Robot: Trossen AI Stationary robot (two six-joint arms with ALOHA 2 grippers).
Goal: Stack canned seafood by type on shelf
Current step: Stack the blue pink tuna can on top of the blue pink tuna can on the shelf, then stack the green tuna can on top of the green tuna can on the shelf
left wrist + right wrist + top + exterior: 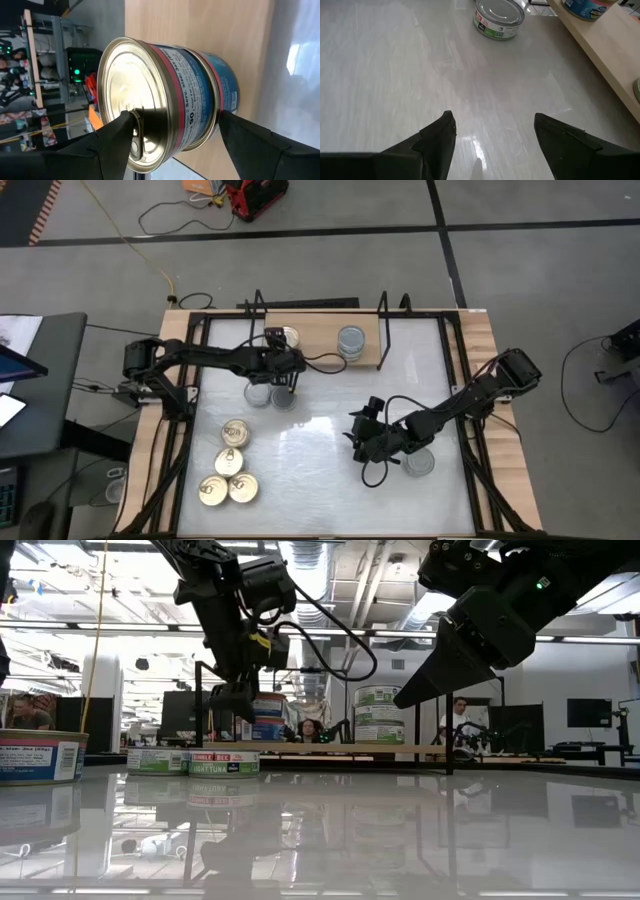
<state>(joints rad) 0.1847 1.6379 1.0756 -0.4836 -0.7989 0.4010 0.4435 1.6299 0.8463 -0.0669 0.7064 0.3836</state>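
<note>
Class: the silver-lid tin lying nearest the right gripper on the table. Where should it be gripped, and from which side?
Grip the tin across its round side wall, coming straight down from above. It lies flat, lid up, with no other tin beside it, so the open right gripper can straddle it.

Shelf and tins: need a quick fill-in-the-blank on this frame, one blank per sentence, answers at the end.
1. The left gripper straddles a gold-lidded tin standing on the ____.
2. The stack of silver-lidded tins stands on the shelf near its ____ upright.
3. The loose gold-lidded tins on the white tabletop number ____.
4. The right gripper hangs over the tabletop, jaws open, holding ____.

Answers: shelf; right; four; nothing
</note>
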